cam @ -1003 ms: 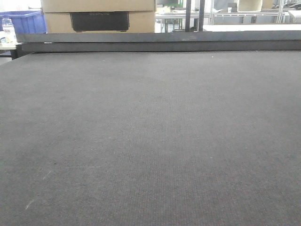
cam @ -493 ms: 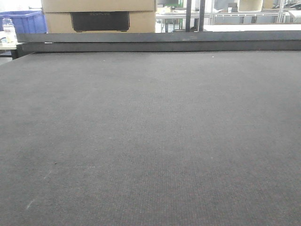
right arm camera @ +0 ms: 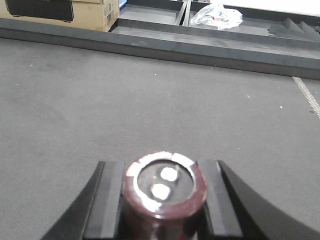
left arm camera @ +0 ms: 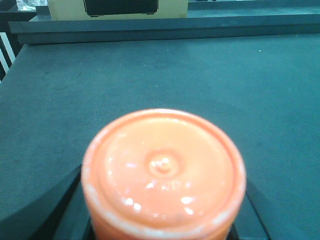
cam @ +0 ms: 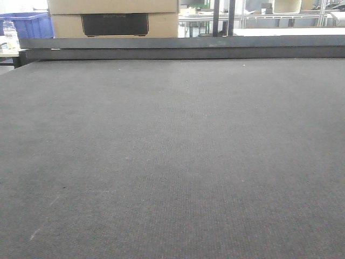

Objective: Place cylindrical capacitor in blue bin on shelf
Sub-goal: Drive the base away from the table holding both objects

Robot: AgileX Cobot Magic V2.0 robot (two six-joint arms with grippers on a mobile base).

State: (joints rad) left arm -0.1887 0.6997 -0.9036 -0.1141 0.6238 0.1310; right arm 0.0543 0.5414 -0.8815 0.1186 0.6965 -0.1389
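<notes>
In the right wrist view, the cylindrical capacitor [right arm camera: 164, 187] is a dark brown stub with a pale rim and two silver terminals on its end. My right gripper [right arm camera: 164, 197] is shut on it, black fingers [right arm camera: 111, 200] pressing both sides, above a dark grey mat [right arm camera: 150, 100]. My left gripper [left arm camera: 164, 210] is shut on an orange, glossy round container [left arm camera: 164, 172] that fills the left wrist view. A blue bin [cam: 29, 24] shows far back left in the front view; I cannot tell whether it is the task's bin. The shelf is out of view. Neither gripper appears in the front view.
A dark raised ledge [cam: 183, 47] runs along the mat's far edge. Behind it stands a cardboard box with a black panel [cam: 113, 21]. A water bottle [cam: 8, 33] stands at the far left. A crumpled plastic bag [right arm camera: 216, 15] lies beyond the ledge.
</notes>
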